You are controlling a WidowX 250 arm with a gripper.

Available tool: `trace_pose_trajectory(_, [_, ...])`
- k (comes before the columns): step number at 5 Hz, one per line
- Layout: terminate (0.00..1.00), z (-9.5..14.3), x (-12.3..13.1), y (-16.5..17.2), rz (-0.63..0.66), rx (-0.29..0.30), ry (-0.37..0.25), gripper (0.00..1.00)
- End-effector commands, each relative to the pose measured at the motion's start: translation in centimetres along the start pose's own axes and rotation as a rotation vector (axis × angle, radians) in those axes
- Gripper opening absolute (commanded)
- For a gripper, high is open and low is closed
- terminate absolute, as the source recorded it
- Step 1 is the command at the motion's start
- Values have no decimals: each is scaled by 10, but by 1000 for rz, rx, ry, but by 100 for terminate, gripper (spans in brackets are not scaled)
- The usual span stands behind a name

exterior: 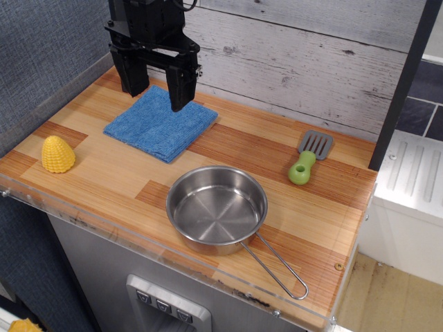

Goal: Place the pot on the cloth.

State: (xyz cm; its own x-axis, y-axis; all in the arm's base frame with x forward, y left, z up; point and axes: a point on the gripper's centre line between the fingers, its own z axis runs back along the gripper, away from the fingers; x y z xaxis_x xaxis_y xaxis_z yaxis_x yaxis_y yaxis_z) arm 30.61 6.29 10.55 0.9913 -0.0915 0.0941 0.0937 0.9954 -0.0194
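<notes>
The pot (217,209) is a shallow shiny steel pan near the table's front edge, its wire loop handle (278,266) pointing to the front right. The blue cloth (160,123) lies flat at the back left. My black gripper (156,91) hangs open and empty above the cloth's far edge, its two fingers spread apart, well away from the pot.
A yellow toy corn (57,154) sits at the left edge. A spatula with a green handle and grey blade (309,158) lies at the right. A clear plastic lip (173,252) runs along the front edge. A wood-plank wall stands behind.
</notes>
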Motion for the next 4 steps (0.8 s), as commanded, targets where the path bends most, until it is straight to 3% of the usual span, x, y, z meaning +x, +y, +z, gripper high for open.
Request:
trace_pose_trajectory(1, [0,0,0,0,0,0,0,100])
trace_pose_trajectory(3, [0,-23,-36,-22,-83,-11,49,100])
trace_pose_trajectory(4, [0,-33,-42,-31,-113,2,61,100])
